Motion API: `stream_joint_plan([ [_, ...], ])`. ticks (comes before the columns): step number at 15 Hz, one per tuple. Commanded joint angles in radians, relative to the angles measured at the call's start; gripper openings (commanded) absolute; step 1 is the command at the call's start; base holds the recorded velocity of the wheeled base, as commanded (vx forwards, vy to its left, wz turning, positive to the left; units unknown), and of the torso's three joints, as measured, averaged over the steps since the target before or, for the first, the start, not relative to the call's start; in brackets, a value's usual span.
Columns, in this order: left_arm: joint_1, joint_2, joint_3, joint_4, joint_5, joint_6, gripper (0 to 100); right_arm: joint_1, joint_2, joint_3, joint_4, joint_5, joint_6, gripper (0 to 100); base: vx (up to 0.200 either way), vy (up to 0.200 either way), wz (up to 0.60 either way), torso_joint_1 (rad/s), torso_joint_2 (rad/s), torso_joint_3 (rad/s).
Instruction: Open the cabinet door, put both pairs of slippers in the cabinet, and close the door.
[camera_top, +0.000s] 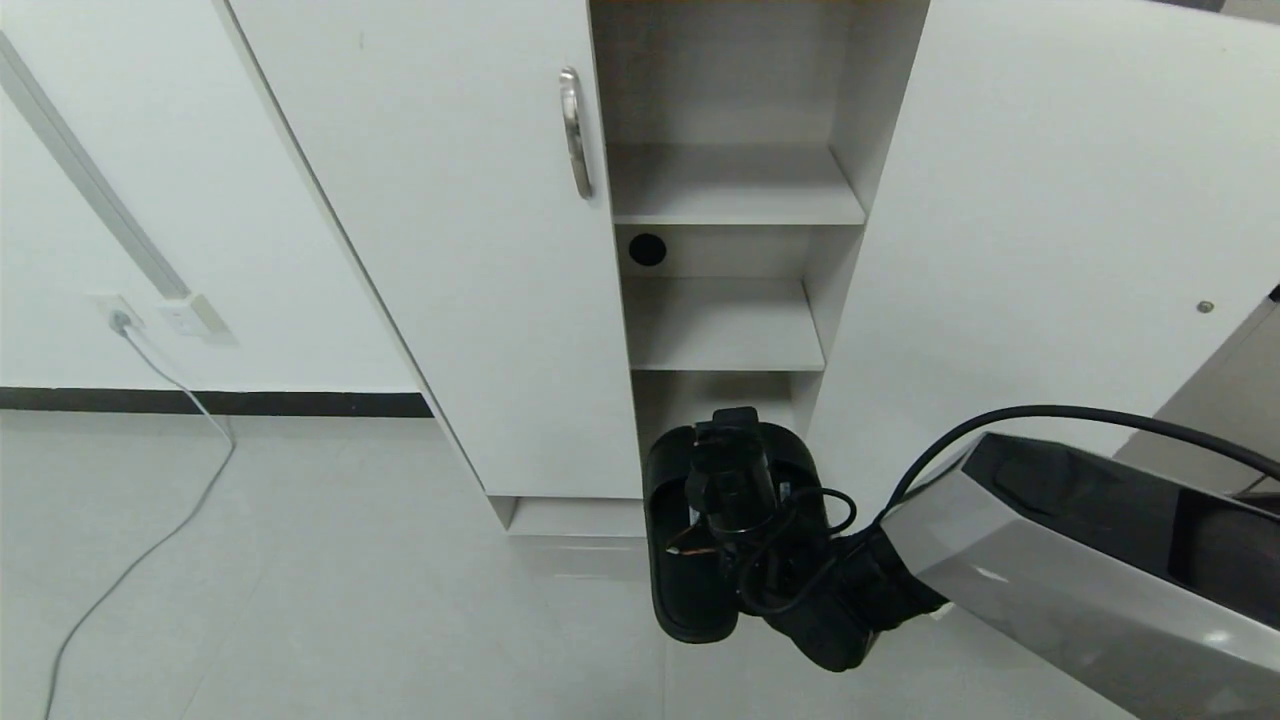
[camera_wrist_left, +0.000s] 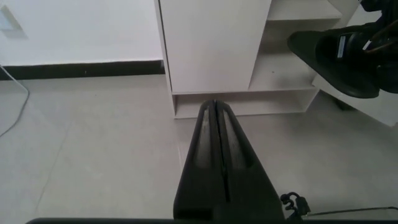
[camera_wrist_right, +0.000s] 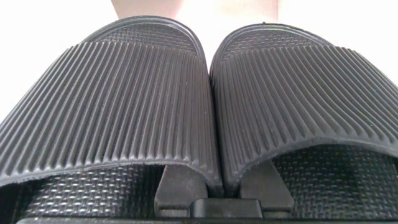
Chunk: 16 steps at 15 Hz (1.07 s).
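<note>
Cabinet door swung wide, shelves on show. The right gripper clamps the pair of black slippers, ribbed straps side by side, just before the cabinet's bottom compartment. The left gripper is low before the cabinet, fingers pressed together.

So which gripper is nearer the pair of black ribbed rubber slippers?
Right. The right gripper is clamped on the black ribbed rubber slippers; the left gripper is shut, low over the grey tiled floor, apart from them.
</note>
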<state>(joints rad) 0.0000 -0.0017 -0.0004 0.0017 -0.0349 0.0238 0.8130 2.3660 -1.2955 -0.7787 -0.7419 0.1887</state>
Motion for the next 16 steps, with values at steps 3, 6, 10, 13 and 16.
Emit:
stream_joint_plan([
  [3, 0.0, 0.002, 0.0, 0.0, 0.001, -0.001, 0, 0.006, -0.014, -0.007, -0.005, -0.017, -0.008, 0, 0.0, 0.0, 0.0, 0.005, 0.0, -0.196],
  [6, 0.0, 0.002, 0.0, 0.0, 0.0, 0.001, 0, 0.011, -0.037, 0.009, -0.111, -0.053, -0.063, 0, 0.0, 0.0, 0.0, 0.001, 0.0, -0.196],
  [10, 0.0, 0.002, 0.0, 0.0, 0.001, 0.001, 0, 0.012, -0.04, 0.042, -0.326, -0.076, -0.195, 0, 0.0, 0.0, 0.0, 0.005, 0.0, -0.163],
  [13, 0.0, 0.002, 0.0, 0.0, 0.0, 0.001, 0, 0.009, -0.065, 0.042, -0.347, -0.076, -0.198, 0, 0.0, 0.0, 0.0, 0.0, 0.0, 0.0],
  [16, 0.0, 0.002, 0.0, 0.0, 0.001, 0.001, 0, 0.018, -0.119, 0.059, -0.349, -0.077, -0.201, 0, 0.0, 0.0, 0.0, 0.0, 0.0, 0.0],
])
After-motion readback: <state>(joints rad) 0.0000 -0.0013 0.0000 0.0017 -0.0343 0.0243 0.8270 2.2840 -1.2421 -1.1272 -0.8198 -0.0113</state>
